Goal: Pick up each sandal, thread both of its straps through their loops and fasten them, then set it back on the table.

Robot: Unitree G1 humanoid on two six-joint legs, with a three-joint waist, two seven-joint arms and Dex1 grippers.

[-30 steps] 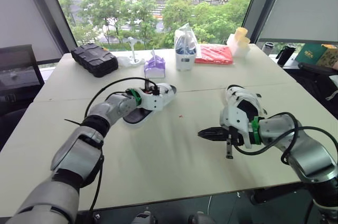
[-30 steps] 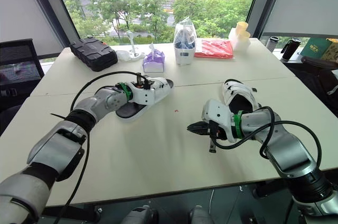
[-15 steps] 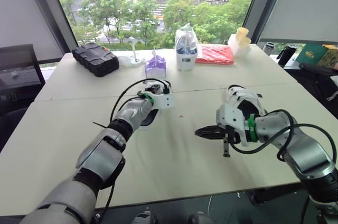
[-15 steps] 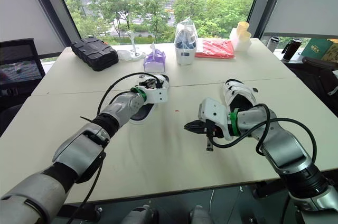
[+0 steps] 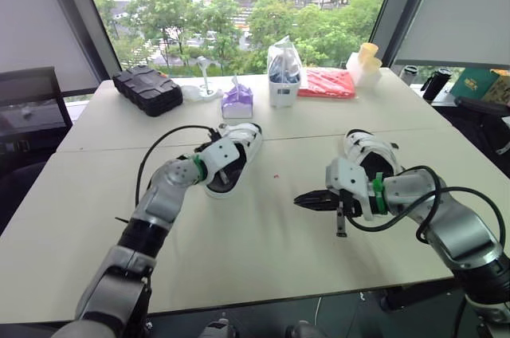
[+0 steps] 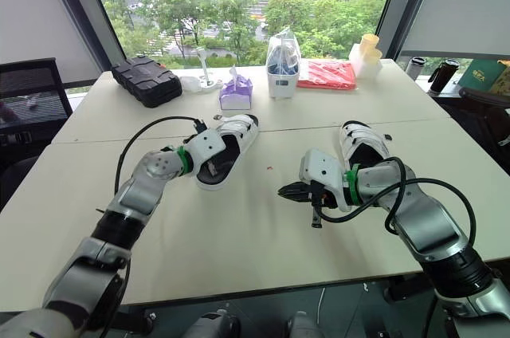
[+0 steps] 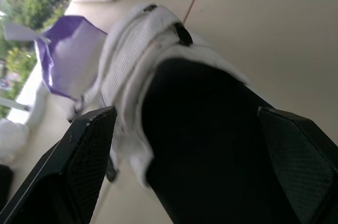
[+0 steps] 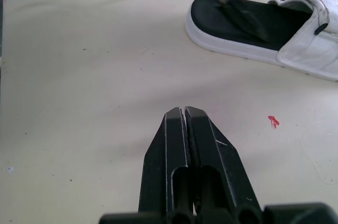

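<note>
Left pincer (image 7: 185, 112) has drawn back along the sandal (image 5: 245, 137), fingers spread; right pincer (image 5: 301, 201) stays clenched.

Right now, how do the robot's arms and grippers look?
The left arm and right arm are silver-grey. Each wrist has a green band and a white housing; a black cable loops beside each forearm. The left gripper and right gripper each have two black fingers.

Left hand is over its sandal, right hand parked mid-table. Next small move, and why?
Likely close the left hand on the sandal. Its open fingers straddle the black footbed, and the sandal lies on the table, not yet gripped. The right hand is shut and apart from it, so a firm grasp should come before any threading.
</note>
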